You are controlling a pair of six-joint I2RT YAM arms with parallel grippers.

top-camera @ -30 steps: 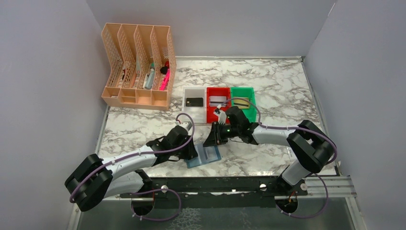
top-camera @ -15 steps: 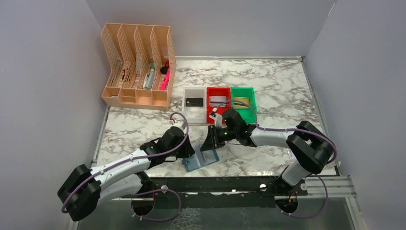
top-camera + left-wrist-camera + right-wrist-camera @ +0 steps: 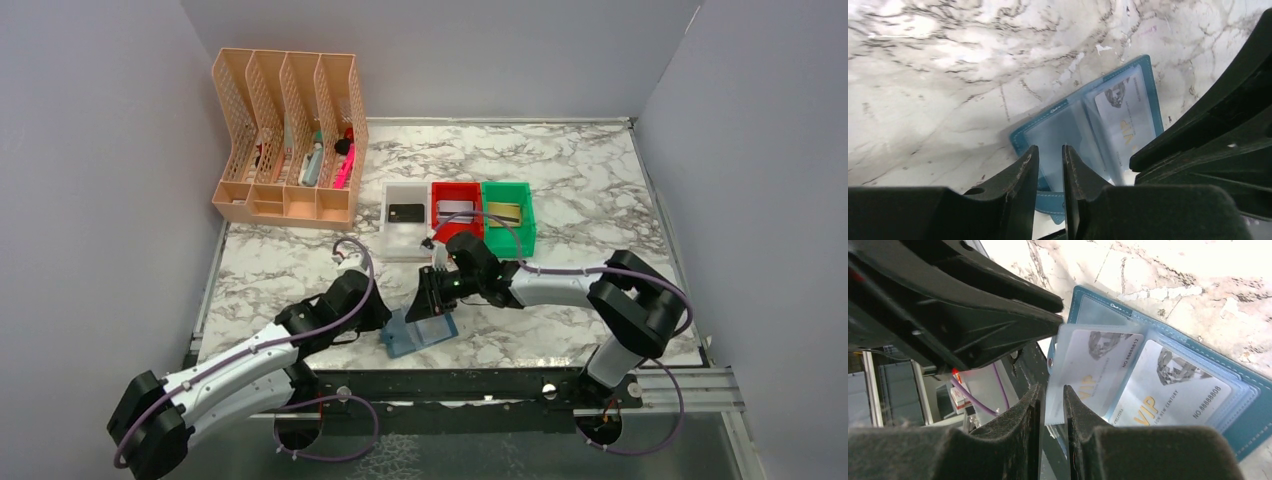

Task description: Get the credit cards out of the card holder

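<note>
Bright, even overhead light fills the top view; the arms cast only soft, faint shadows near the near edge of the counter (image 3: 600, 170). In the left wrist view, glare bleaches the marble. The left claw (image 3: 1048, 165) and right claw (image 3: 1050, 400) look dark and blurred up close; the card holder (image 3: 1168, 385) stays sharp.

Peach mesh file rack (image 3: 285, 140) at 10 o'clock on marble surface (image 3: 590, 180). White bin (image 3: 400, 240), red bin (image 3: 455, 187) and green bin (image 3: 528, 215) abut at 12 o'clock.

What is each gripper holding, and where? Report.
Right gripper holds nothing yet, its fingers part open at a raised clear pocket leaf of the card holder; left gripper holds nothing either, its fingers apart above the blue edge.
</note>
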